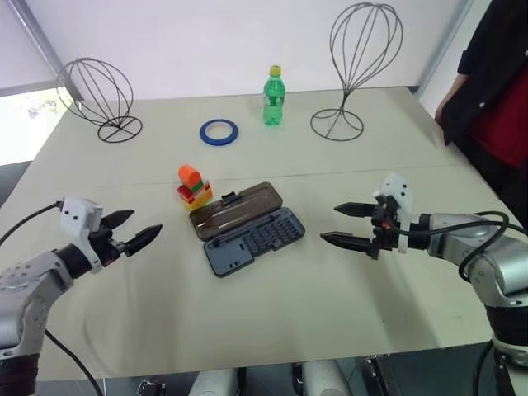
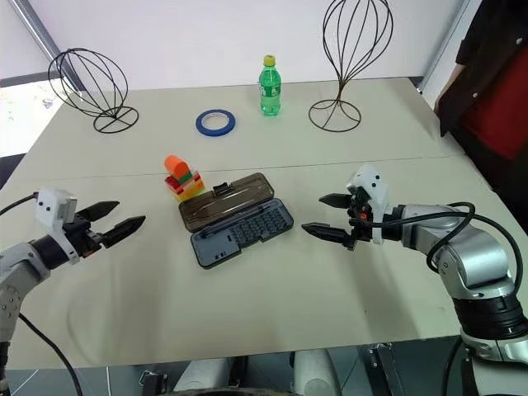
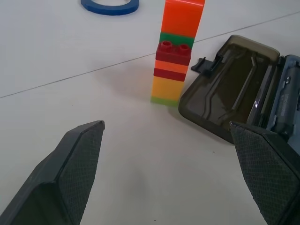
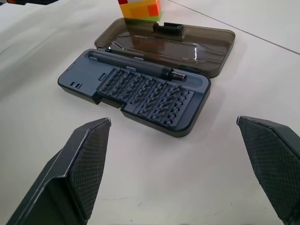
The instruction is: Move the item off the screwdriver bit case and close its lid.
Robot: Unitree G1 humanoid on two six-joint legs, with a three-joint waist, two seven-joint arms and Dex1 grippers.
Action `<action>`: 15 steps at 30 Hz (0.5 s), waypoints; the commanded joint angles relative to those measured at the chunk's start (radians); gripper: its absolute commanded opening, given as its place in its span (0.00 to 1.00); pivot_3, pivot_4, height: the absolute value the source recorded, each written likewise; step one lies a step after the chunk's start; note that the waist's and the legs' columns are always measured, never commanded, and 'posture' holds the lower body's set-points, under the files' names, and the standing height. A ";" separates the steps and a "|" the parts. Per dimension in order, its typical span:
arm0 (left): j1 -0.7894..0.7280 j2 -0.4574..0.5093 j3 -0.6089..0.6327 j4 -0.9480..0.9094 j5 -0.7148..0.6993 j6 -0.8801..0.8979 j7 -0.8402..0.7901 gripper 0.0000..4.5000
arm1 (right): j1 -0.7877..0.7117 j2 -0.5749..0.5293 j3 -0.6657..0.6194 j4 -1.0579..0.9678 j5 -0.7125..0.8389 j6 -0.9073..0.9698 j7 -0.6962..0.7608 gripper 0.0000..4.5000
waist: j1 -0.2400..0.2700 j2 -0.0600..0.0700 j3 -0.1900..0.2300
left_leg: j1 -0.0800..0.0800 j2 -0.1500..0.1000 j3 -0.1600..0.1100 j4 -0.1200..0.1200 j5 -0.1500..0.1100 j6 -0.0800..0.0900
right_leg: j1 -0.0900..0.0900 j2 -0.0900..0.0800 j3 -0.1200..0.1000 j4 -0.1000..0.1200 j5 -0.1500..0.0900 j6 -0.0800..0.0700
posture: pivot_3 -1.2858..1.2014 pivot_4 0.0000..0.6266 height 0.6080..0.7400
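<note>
The screwdriver bit case (image 1: 256, 239) lies open in the middle of the table. Its blue tray of bits faces up, and its clear smoky lid (image 1: 235, 207) is folded back flat on the far side. A stack of coloured toy blocks (image 1: 194, 186) stands upright at the lid's far left corner, on the table right beside it (image 3: 171, 70). My left gripper (image 1: 145, 223) hovers open to the left of the case, its fingers pointing at it. To the right of the case my right gripper (image 1: 330, 223) is open too, with nothing between its fingers.
A blue tape ring (image 1: 219, 131) and a green bottle (image 1: 274, 96) sit behind the case. Wire head forms stand at the back left (image 1: 97, 97) and back right (image 1: 363, 58). A person (image 1: 495, 99) stands at the table's right edge.
</note>
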 commanded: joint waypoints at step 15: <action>0.006 0.011 0.033 -0.023 0.000 -0.023 0.008 0.98 | -0.028 0.018 0.005 -0.003 -0.023 -0.044 -0.007 1.00 | 0.000 0.000 0.000 | 0.000 0.000 0.000 0.000 0.000 0.000 | 0.000 0.000 0.000 0.000 0.000 0.000 | 0.52 0.24 1.00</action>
